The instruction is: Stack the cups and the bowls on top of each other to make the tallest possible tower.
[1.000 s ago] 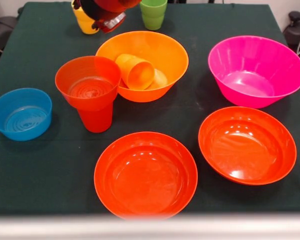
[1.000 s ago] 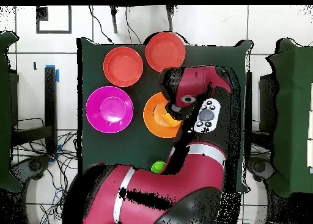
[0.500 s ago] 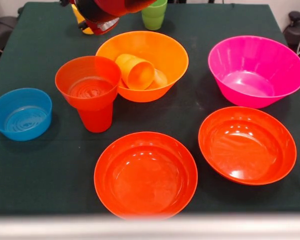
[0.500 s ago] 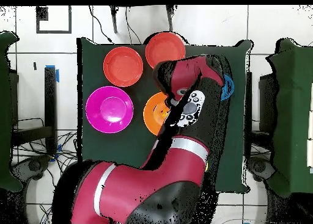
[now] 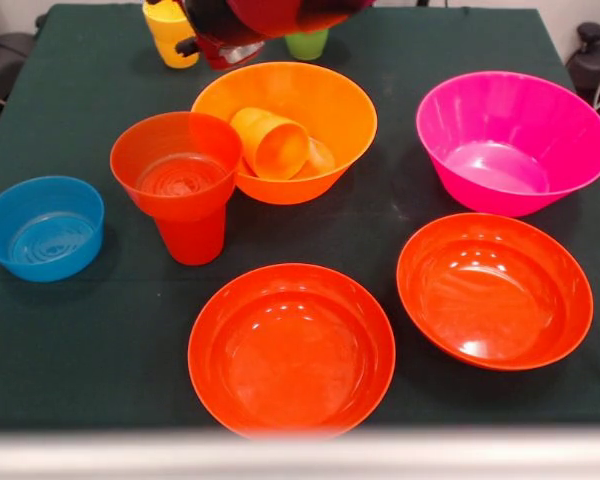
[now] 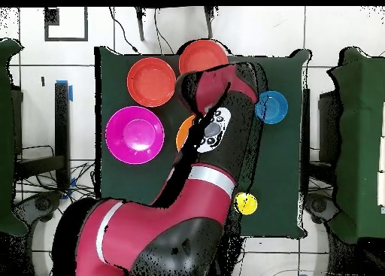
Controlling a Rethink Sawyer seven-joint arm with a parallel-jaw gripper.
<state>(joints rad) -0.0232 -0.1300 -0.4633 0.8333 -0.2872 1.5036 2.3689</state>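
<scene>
A small red-orange bowl (image 5: 175, 165) sits on an upright red-orange cup (image 5: 192, 238), making a short tower left of centre. An orange cup (image 5: 270, 143) lies on its side inside the large orange bowl (image 5: 320, 105). The magenta bowl (image 5: 510, 140), two wide red-orange bowls (image 5: 292, 350) (image 5: 494, 290) and the small blue bowl (image 5: 42, 227) stand apart. A yellow cup (image 5: 170, 30) and a half-hidden green cup (image 5: 305, 42) stand at the far edge. My arm (image 5: 270, 15) hangs above the far edge behind the orange bowl. My gripper's end shows by the yellow cup.
In the overhead view my arm (image 6: 214, 122) covers most of the orange bowl (image 6: 183, 132) and the tower. The blue bowl (image 6: 271, 107), yellow cup (image 6: 245, 203), magenta bowl (image 6: 134, 134) and red-orange bowls (image 6: 151, 81) (image 6: 201, 56) show on the dark green cloth (image 6: 286, 175).
My arm has swung rightward along the top of the front view. It has uncovered the yellow cup and now covers part of the green cup. The cups and bowls have not moved.
</scene>
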